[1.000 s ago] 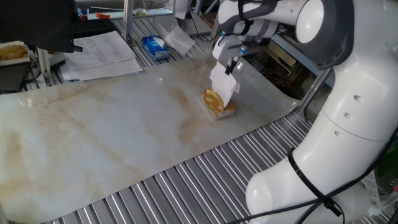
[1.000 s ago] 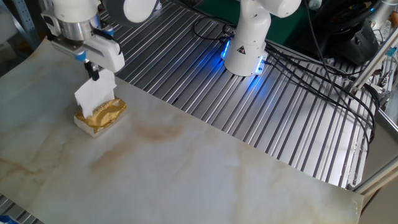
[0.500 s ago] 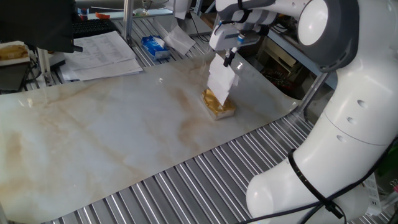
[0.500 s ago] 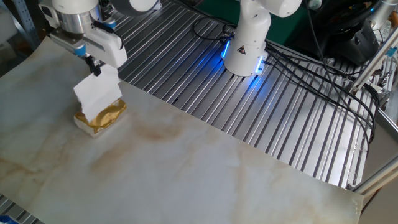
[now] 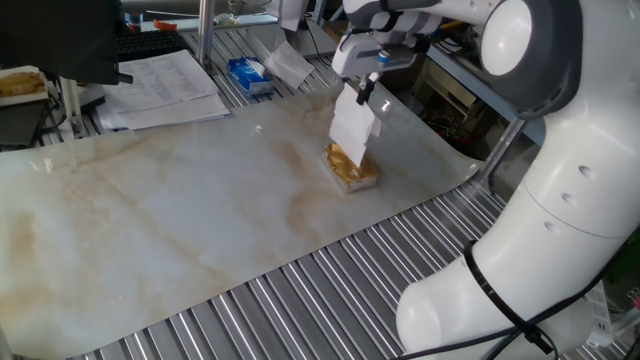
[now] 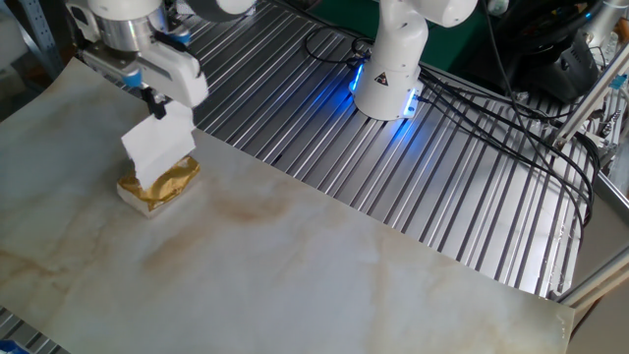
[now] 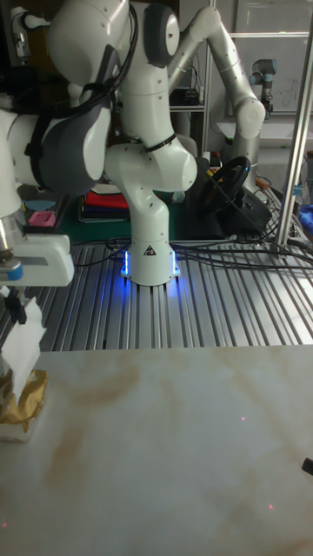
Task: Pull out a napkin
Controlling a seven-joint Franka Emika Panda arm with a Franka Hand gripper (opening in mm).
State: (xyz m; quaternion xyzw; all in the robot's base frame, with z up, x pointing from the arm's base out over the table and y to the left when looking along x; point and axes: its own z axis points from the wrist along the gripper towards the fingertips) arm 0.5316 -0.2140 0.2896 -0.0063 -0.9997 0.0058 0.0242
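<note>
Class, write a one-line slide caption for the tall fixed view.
Gripper pinches the white napkin, lifting it from the gold-brown pack on the marbled tabletop.

White arm bent over, end effector (image 5: 364,93) pointing down, fingers pinched together above the table.

White napkin (image 5: 352,133), plain, unprinted. Gold-brown pack (image 5: 351,168) in shiny clear wrap, pale along the base. Cream marbled tabletop (image 6: 324,285) with brownish veins and stains. Silver ribbed metal slats (image 6: 462,187) around it. White robot arm (image 5: 560,190) with grey joints; black gripper (image 6: 155,103) fingertips, blue accents on the white gripper body. Blue glow at the arm's base (image 7: 149,265). Blue-and-white packet (image 5: 246,74); black-on-white printed paper sheets (image 5: 165,85).
</note>
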